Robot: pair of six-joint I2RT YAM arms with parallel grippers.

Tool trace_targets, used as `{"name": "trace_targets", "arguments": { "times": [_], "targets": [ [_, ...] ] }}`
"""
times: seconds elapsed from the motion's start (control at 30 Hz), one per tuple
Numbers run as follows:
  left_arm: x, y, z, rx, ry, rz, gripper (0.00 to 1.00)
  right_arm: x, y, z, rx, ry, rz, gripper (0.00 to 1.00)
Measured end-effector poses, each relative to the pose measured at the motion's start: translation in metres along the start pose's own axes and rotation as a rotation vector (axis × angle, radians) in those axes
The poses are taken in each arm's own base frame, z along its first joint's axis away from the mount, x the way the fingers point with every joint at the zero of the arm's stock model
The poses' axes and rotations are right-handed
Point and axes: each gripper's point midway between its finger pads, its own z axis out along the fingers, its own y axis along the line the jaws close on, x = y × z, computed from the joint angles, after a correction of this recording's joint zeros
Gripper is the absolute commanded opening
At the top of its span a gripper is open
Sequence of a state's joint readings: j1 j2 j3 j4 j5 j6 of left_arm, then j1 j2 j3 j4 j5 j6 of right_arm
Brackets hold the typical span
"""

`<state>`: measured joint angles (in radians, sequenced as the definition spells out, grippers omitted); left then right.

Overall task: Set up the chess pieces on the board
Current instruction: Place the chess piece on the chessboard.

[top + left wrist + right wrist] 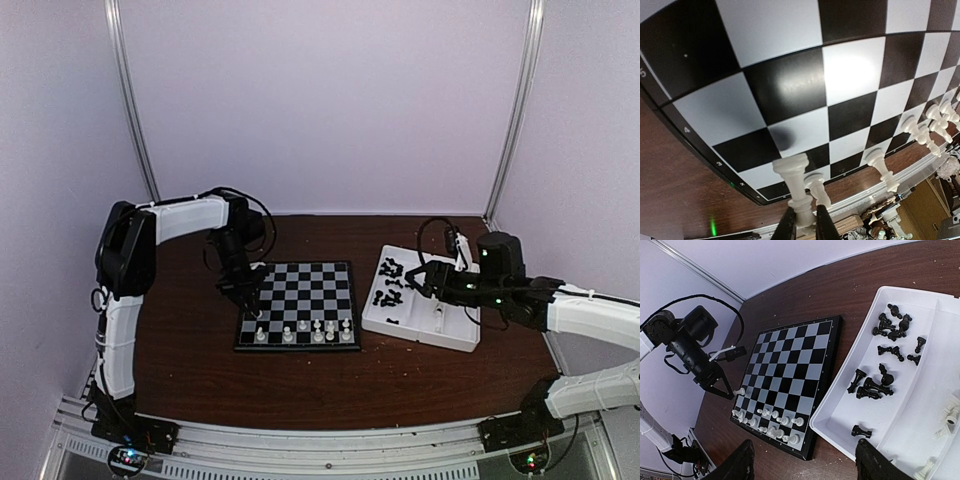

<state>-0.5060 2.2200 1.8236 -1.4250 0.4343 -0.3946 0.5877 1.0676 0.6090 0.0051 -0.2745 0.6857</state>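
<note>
Pinching a white piece (795,182) tight between its fingers (787,227), the left gripper (804,226) hangs over the left edge of the board (300,285), near the front-left corner. Other white pieces (318,332) line the near edge, with open squares beyond. The right gripper (420,278), fingers apart, hovers above the white tray (425,338) of black pieces (880,385) beside the board's right edge.

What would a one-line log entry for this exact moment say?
left gripper: shut on white piece near board edge | right gripper: open above tray | black pieces: in tray
</note>
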Motion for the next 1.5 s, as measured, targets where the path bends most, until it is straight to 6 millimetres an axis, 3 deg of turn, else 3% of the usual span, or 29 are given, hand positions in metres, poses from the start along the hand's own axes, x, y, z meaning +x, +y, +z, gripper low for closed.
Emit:
{"name": "trace_targets", "arguments": {
  "times": [0.13, 0.47, 0.63, 0.8, 1.0, 1.17, 1.2, 1.3, 1.33, 1.5],
  "targets": [
    [-0.003, 0.000, -0.006, 0.004, -0.013, 0.003, 0.26, -0.002, 0.002, 0.000, -0.013, -0.006, 0.002, 0.68],
    [-0.005, 0.000, -0.011, 0.002, -0.024, 0.005, 0.34, -0.001, -0.001, 0.002, -0.014, 0.002, 0.008, 0.68],
    [-0.008, -0.003, -0.016, 0.006, -0.051, 0.018, 0.52, -0.001, -0.001, 0.003, -0.020, 0.006, 0.010, 0.68],
    [-0.008, -0.009, -0.042, -0.001, -0.177, 0.063, 0.58, 0.002, -0.002, 0.007, -0.019, 0.018, 0.021, 0.68],
    [0.016, -0.013, -0.077, -0.108, -0.413, 0.183, 0.63, 0.004, -0.006, 0.011, -0.009, 0.027, 0.029, 0.68],
    [0.034, -0.017, -0.072, -0.158, -0.506, 0.258, 0.63, 0.001, -0.012, 0.011, 0.015, 0.032, 0.013, 0.68],
    [0.032, -0.015, -0.070, -0.163, -0.521, 0.260, 0.63, -0.001, -0.012, 0.011, 0.021, 0.031, 0.005, 0.68],
    [0.023, -0.008, -0.061, -0.182, -0.552, 0.252, 0.78, -0.012, -0.012, 0.008, 0.040, 0.016, -0.023, 0.69],
    [0.019, -0.005, -0.057, -0.193, -0.565, 0.249, 0.79, -0.014, -0.012, 0.006, 0.047, 0.011, -0.031, 0.69],
    [0.007, 0.003, -0.041, -0.238, -0.618, 0.245, 0.71, -0.028, -0.011, -0.007, 0.076, -0.025, -0.080, 0.69]
  ]
}}
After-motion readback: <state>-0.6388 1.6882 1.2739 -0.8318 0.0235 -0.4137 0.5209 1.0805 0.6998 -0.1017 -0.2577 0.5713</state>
